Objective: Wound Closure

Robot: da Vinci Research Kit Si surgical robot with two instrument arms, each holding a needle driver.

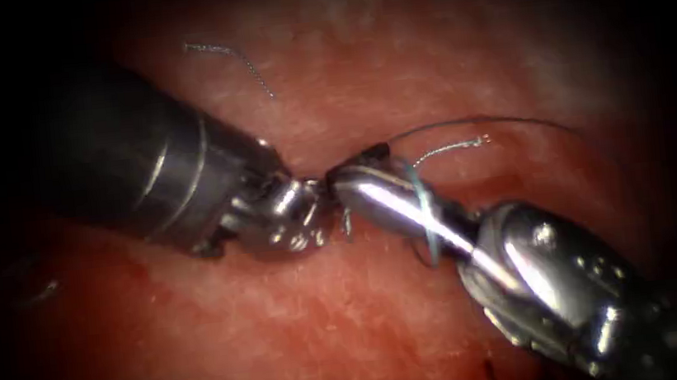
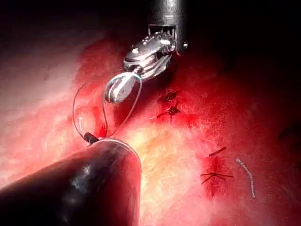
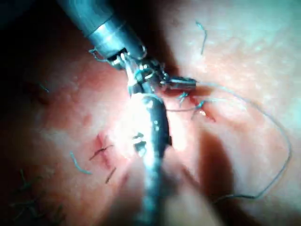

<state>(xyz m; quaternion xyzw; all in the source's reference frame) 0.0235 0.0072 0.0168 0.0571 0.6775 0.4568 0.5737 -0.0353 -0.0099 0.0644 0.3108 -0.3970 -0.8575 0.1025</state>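
With thread [image 1: 424,215] looped round right tool [image 1: 354,184], left tool [image 1: 307,209] perhaps gripping it.

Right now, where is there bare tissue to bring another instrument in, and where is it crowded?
Bare tissue lies below the left tool. It is crowded at the centre, where the right tool, wrapped in thread, meets the left one. A cut end of thread lies above.

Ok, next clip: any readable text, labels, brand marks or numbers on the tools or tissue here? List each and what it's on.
None: no word, number or sign can be read.
Left tool: bare metal, no marking.
Right tool: bare metal with thread looped round its jaws, no marking.
Tissue: no label.
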